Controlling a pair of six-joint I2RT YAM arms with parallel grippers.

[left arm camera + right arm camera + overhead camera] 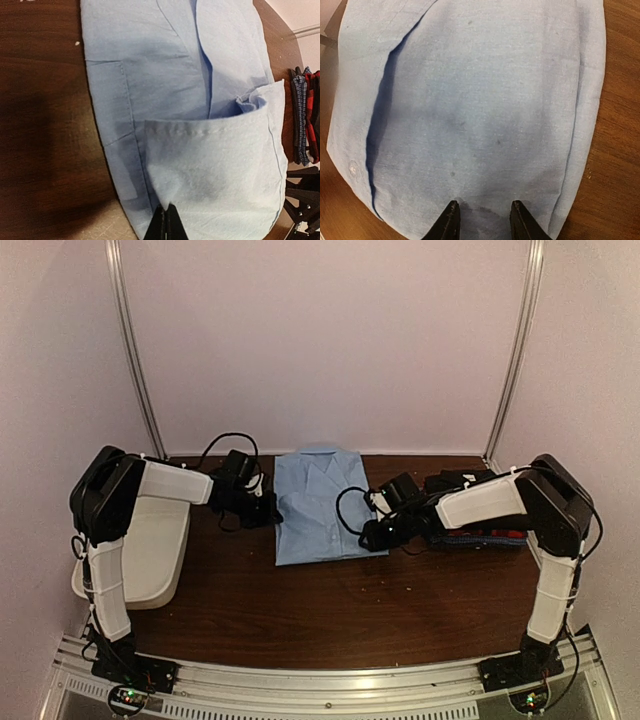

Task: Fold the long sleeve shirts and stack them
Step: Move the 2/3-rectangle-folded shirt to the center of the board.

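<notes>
White tub [150, 550] sits far left on the dark wood table [330, 610], partly under the left arm [110, 540]. Left gripper [165, 215]: jaws pinched tight on a raised fold of the light blue shirt [320, 505] at its left edge, the cloth peaking up into the tips. Shirt lies at table centre toward the back, folded to a rectangle, collar away from the arms, one flap with a stitched hem turned over the front. Right gripper [484, 212]: fingers apart with a narrow gap, over the shirt's right edge. Stack of folded shirts [485, 537] lies right, beneath the right arm [490, 502]: black, red, blue check. Table top carries a few pale specks. Pale walls [320, 340], metal uprights [135, 350], aluminium rail [330, 685] along the near edge.
</notes>
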